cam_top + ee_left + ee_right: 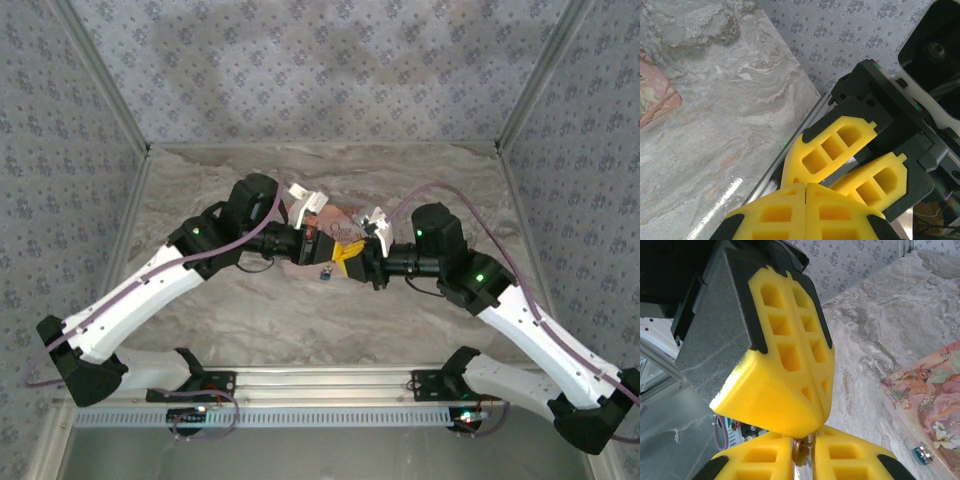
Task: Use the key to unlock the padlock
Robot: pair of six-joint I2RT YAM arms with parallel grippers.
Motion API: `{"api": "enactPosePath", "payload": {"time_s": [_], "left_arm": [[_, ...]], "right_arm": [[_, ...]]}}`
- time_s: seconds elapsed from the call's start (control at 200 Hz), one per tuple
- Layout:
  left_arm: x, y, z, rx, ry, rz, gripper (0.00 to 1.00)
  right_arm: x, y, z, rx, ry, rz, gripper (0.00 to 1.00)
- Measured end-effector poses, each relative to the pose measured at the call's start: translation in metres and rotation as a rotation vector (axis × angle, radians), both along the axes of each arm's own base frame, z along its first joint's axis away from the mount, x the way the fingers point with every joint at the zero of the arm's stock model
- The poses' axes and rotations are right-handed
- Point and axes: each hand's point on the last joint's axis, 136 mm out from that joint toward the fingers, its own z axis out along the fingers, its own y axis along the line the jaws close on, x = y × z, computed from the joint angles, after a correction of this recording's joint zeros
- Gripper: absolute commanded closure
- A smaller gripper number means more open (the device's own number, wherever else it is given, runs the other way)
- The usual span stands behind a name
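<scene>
The padlock (922, 454), tiny and blue-teal, hangs on the front side of the pink picture box (930, 400), apart from both grippers; from above the padlock (326, 270) sits just below the meeting fingers. My right gripper (803, 441) is closing on a small brass key (800, 454) with a metal ring, held upright between its yellow pads. My left gripper (805, 186) is shut, pads pressed together, and its tip (807, 426) touches the top of the key. Whether it pinches the key or ring is hidden. Both grippers (345, 255) meet above the table's middle.
The pink box (335, 222) lies just behind the grippers, partly covered by the left wrist. The marble table (300, 320) is ringed by patterned walls, with a metal rail (320, 385) along the near edge.
</scene>
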Motion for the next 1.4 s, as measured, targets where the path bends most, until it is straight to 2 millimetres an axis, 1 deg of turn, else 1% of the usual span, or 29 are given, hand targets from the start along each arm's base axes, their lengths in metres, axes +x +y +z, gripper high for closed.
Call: {"api": "enactPosePath", "payload": {"time_s": [0.1, 0.185, 0.355, 0.38, 0.41, 0.425, 0.5, 0.525, 0.62, 0.665, 0.825, 0.949, 1.009, 1.034, 1.129, 1.214, 1.294, 1.399], "left_arm": [[-0.001, -0.001, 0.0, 0.001, -0.001, -0.005, 1.0], [-0.001, -0.002, -0.001, 0.004, 0.001, -0.007, 1.0], [0.0, -0.004, -0.002, 0.01, -0.001, -0.012, 1.0], [0.0, -0.004, -0.002, 0.01, 0.0, -0.012, 0.94], [0.0, -0.004, -0.002, 0.011, -0.002, -0.012, 0.82], [0.001, -0.004, -0.002, 0.011, -0.004, -0.012, 0.77], [0.0, -0.005, -0.001, 0.008, -0.012, -0.011, 0.6], [0.001, -0.006, -0.001, 0.008, -0.024, -0.011, 0.58], [0.004, -0.004, 0.001, 0.01, -0.049, 0.014, 0.55], [0.006, -0.002, 0.003, 0.002, -0.067, 0.031, 0.51], [0.006, 0.012, 0.011, -0.048, -0.141, 0.085, 0.48], [0.006, 0.026, 0.005, -0.084, -0.179, 0.141, 0.48], [0.007, 0.029, 0.003, -0.107, -0.192, 0.158, 0.46], [0.007, 0.029, 0.002, -0.121, -0.197, 0.164, 0.44], [0.008, 0.028, -0.006, -0.155, -0.202, 0.175, 0.43], [0.01, 0.025, -0.009, -0.186, -0.203, 0.178, 0.4], [0.009, 0.022, -0.005, -0.223, -0.208, 0.168, 0.37], [0.007, 0.019, 0.008, -0.284, -0.225, 0.153, 0.35]], "right_arm": [[0.0, -0.001, -0.001, -0.008, 0.006, -0.002, 0.96], [0.0, -0.002, -0.003, -0.016, 0.013, -0.006, 0.99], [0.001, -0.004, -0.004, -0.025, 0.016, -0.017, 1.0], [0.002, -0.004, -0.005, -0.025, 0.016, -0.019, 1.0], [0.002, -0.004, -0.005, -0.026, 0.015, -0.021, 1.0], [0.002, -0.004, -0.005, -0.026, 0.015, -0.021, 1.0], [0.002, -0.003, -0.004, -0.023, 0.013, -0.02, 1.0], [0.002, -0.003, -0.004, -0.021, 0.012, -0.02, 1.0], [0.003, -0.002, -0.001, 0.003, 0.011, -0.026, 1.0], [0.006, -0.003, -0.001, 0.017, 0.013, -0.036, 1.0], [0.012, -0.007, -0.003, 0.072, 0.05, -0.082, 1.0], [0.018, -0.01, 0.005, 0.146, 0.074, -0.118, 1.0], [0.022, -0.012, 0.007, 0.185, 0.088, -0.137, 1.0], [0.024, -0.013, 0.009, 0.204, 0.098, -0.146, 1.0], [0.029, -0.016, 0.013, 0.27, 0.13, -0.169, 1.0], [0.03, -0.015, 0.021, 0.321, 0.153, -0.167, 1.0], [0.028, -0.015, 0.032, 0.37, 0.165, -0.156, 1.0], [0.023, -0.015, 0.047, 0.426, 0.164, -0.132, 1.0]]}}
